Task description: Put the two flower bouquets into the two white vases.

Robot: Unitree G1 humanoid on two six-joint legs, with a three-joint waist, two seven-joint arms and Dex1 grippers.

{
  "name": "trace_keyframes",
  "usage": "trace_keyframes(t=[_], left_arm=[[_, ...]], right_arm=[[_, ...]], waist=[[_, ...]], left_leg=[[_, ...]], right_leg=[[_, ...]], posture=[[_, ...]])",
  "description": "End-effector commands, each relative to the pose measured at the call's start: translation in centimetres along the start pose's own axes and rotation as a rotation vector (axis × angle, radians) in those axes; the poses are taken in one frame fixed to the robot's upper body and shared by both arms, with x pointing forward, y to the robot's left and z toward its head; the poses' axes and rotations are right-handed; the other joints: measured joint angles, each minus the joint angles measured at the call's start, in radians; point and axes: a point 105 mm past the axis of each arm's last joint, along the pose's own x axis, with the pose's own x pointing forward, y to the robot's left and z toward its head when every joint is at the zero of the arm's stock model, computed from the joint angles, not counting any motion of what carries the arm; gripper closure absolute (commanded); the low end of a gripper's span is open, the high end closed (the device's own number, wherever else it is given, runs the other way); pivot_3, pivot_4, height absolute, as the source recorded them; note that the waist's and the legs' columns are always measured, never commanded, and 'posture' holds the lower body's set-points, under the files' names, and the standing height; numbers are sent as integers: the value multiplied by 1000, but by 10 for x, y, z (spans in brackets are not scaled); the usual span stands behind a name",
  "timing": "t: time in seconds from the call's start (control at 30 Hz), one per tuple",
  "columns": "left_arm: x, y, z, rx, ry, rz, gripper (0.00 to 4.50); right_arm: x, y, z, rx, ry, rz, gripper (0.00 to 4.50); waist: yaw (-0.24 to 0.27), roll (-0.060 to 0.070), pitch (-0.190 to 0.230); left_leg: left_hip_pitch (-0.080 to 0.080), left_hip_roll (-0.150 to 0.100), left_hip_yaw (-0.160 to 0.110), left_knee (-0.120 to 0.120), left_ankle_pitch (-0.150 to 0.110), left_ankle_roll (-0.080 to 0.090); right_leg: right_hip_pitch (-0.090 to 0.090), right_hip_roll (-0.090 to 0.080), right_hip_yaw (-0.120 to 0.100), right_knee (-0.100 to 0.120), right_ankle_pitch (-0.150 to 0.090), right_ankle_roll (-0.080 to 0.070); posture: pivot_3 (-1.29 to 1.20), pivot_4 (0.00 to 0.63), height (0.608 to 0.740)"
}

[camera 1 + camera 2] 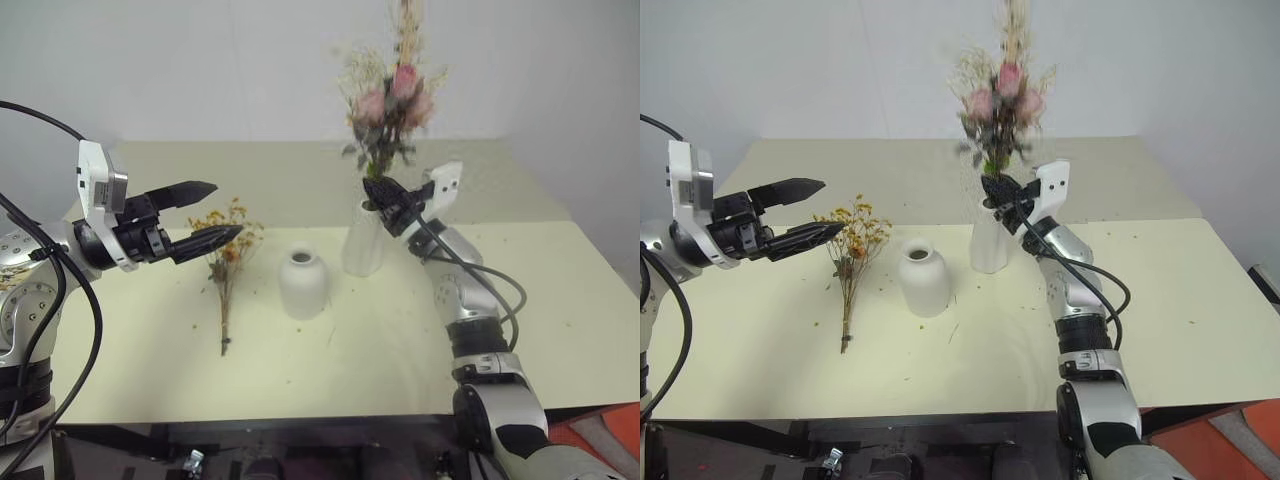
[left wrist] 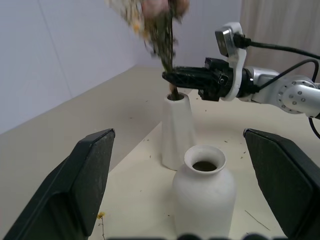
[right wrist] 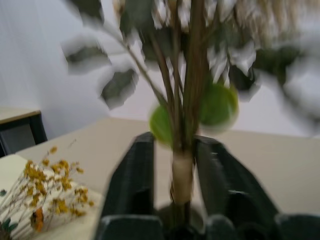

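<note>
On the pale table (image 1: 560,330), pink roses (image 1: 392,105) stand in the tall vase (image 1: 364,238) (stems between the right gripper's (image 1: 379,192) slightly parted fingers). The left gripper (image 1: 205,214) gapes wide.

You see pink roses (image 1: 392,98) above two matte white vases (image 1: 303,283); yellow-orange blossoms (image 1: 228,228) left of them; pale cream table (image 1: 560,310)

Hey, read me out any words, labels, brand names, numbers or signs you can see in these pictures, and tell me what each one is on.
No text can be read anywhere.
The white block above the left gripper has grey marks, too small to read.
The tall vase, the squat vase, the rose bouquet, the yellow bouquet and the table carry no lettering.
</note>
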Motion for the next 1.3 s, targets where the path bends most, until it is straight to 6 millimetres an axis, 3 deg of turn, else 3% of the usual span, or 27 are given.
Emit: trace_keyframes(t=[0.03,0.17,0.2,0.37,0.53,0.73,0.87,1.07,1.3], left_arm=[[0,-1,13,59,-27,-6,0],[0,-3,13,57,-25,-10,0],[0,-3,13,55,-27,-8,0],[-4,-2,6,33,-13,30,0],[-14,4,-17,24,110,163,0],[-33,5,-68,-40,459,330,0],[-40,13,-91,-91,673,448,0],[-15,21,-114,-235,797,532,0],[4,38,-142,-275,987,613,0]], right_arm=[[-5,2,26,-58,-68,24,1585],[-21,1,34,-96,-49,35,199],[-28,-1,36,-116,-31,41,50],[-58,-1,32,-181,159,165,50],[-81,5,32,-217,278,331,50],[-91,16,44,-238,303,517,50],[-89,22,49,-253,292,579,50],[-83,27,49,-260,277,606,50],[-82,42,56,-267,222,645,50]], waist=[[1,0,0],[1,0,0],[2,0,0],[4,0,0],[-2,0,0],[2,0,0],[8,0,0],[13,-1,1],[19,-1,1]], left_leg=[[0,0,0,0,0,0],[0,0,0,0,0,0],[0,0,0,0,0,0],[0,0,0,0,0,0],[1,0,0,0,0,0],[2,0,1,0,0,0],[1,0,0,0,0,0],[0,0,0,0,0,0],[0,-1,0,1,0,0]], right_leg=[[0,0,0,0,0,0],[0,0,0,0,0,0],[0,0,0,0,0,0],[1,0,0,0,-3,6],[1,0,0,0,-4,7],[1,0,1,-1,-5,8],[2,0,0,-1,-5,8],[1,0,0,-1,-5,8],[1,0,0,0,-5,8]], posture=[[0,150,740],[0,150,740],[0,150,740],[0,150,740],[0,150,740],[0,150,740],[0,150,740],[0,150,740],[0,150,740]])
